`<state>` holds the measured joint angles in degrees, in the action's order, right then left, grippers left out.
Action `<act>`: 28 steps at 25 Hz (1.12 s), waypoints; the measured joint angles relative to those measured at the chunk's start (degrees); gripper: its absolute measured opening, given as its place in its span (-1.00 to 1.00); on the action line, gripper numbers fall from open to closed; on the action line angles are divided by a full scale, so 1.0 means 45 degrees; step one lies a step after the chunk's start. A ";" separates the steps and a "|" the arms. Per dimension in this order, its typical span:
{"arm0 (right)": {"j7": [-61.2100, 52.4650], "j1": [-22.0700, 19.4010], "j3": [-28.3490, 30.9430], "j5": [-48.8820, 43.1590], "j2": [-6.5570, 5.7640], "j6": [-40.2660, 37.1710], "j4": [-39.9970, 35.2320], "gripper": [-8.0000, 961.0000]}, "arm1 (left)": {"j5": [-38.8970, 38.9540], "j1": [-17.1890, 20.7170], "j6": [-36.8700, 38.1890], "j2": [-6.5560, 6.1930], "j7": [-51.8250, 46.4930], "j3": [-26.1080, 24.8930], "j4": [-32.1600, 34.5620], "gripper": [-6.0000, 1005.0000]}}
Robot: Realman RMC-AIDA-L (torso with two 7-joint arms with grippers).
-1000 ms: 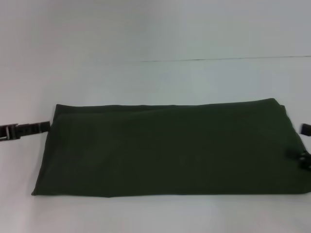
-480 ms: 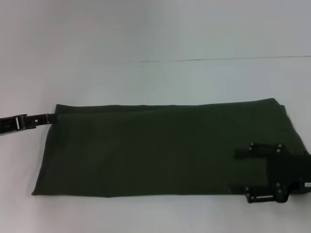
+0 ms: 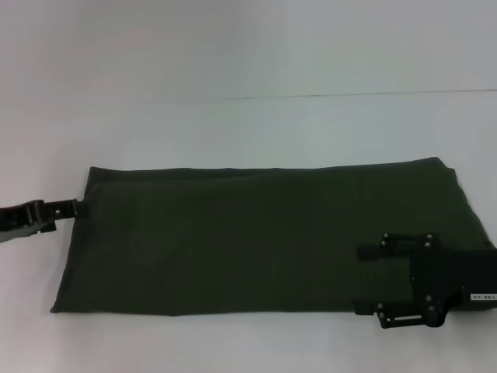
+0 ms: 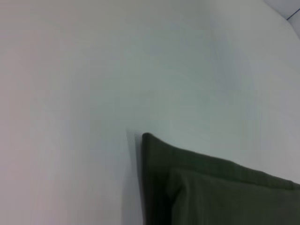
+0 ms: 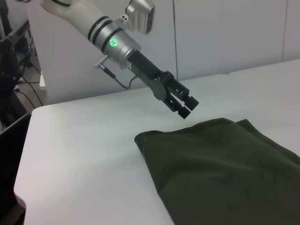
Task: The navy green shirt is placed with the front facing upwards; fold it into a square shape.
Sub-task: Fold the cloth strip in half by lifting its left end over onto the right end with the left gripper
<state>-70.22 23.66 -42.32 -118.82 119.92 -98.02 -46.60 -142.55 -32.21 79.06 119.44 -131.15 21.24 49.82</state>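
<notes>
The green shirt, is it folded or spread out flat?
Folded. The navy green shirt is a long band, no sleeves showing, and the left wrist view shows stacked layers at its corner.

Soft, even light; slight blur

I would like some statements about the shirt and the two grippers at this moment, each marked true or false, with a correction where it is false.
1. The navy green shirt lies as a long folded band on the white table. True.
2. Cream letters show on the shirt's upper side. False: only plain green cloth shows.
3. The right gripper is over the shirt's near right corner. True.
4. The left gripper is lifting the shirt's edge. False: it is beside the far left corner, and in the right wrist view it hangs above the table with nothing in it.
5. The right gripper's fingers are closed together. False: they stand apart.
</notes>
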 joint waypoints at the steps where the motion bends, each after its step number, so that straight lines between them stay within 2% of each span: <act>1: -0.0005 0.0011 -0.0006 0.0000 0.0006 0.0009 0.0042 0.76 | -0.0038 0.0024 -0.0012 0.0007 -0.0004 0.0001 -0.0044 0.69; 8: -0.0006 0.0078 -0.0087 0.0024 0.0012 0.0011 0.0282 0.75 | -0.0322 0.0048 -0.0445 0.0051 -0.0010 0.0034 -0.0416 0.69; 14: -0.0008 0.0109 -0.0125 0.0000 0.0021 0.0009 0.0337 0.75 | -0.0333 0.0098 -0.1160 0.0152 -0.0021 0.0588 -0.0670 0.69; 28: -0.0071 0.0237 -0.0126 -0.0001 0.0031 0.0159 0.0430 0.75 | -0.0334 0.0080 -0.1626 0.0188 -0.0036 0.0984 -0.0744 0.69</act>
<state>-70.54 24.72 -42.89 -118.83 120.06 -97.31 -44.67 -144.05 -31.84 71.74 120.28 -131.32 25.67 46.47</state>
